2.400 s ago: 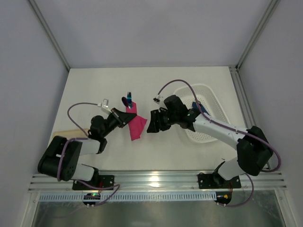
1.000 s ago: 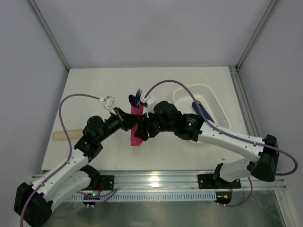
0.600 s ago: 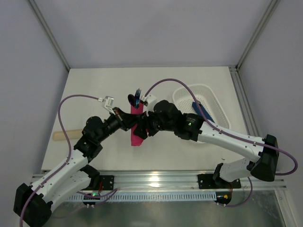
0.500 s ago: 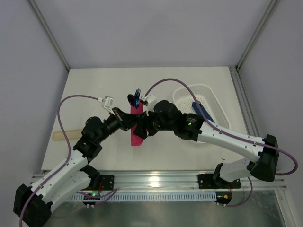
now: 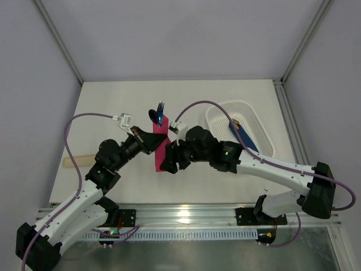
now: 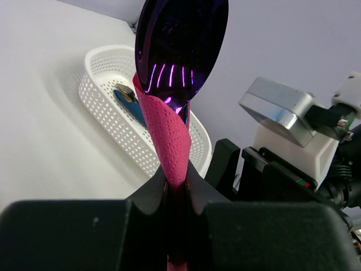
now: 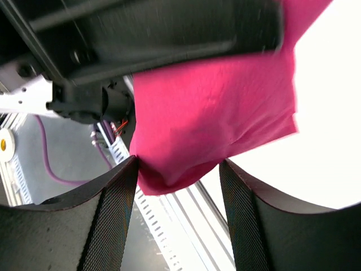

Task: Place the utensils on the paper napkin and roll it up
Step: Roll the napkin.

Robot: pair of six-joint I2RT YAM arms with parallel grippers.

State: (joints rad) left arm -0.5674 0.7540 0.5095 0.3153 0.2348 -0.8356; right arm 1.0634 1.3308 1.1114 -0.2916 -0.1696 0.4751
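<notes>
My left gripper [image 5: 148, 141] is shut on the magenta paper napkin [image 5: 159, 151], which is wrapped round the dark purple utensils [image 5: 157, 114] and held up off the table. In the left wrist view the spoon head [image 6: 180, 39] sticks out above the napkin [image 6: 169, 135] between the closed jaws. My right gripper [image 5: 169, 161] is open at the napkin's lower end. In the right wrist view the loose napkin end [image 7: 214, 113] hangs between the spread fingers [image 7: 113, 214] and touches the left one.
A white perforated basket [image 5: 240, 103] stands at the right with a blue flat strip [image 5: 242, 134] in it; both also show in the left wrist view, basket [image 6: 113, 130] and strip [image 6: 131, 107]. A pale beige stick [image 5: 76, 162] lies at the table's left edge.
The napkin bundle has moved up with my left gripper. My right gripper has moved down from the bundle's middle to its lower end.
</notes>
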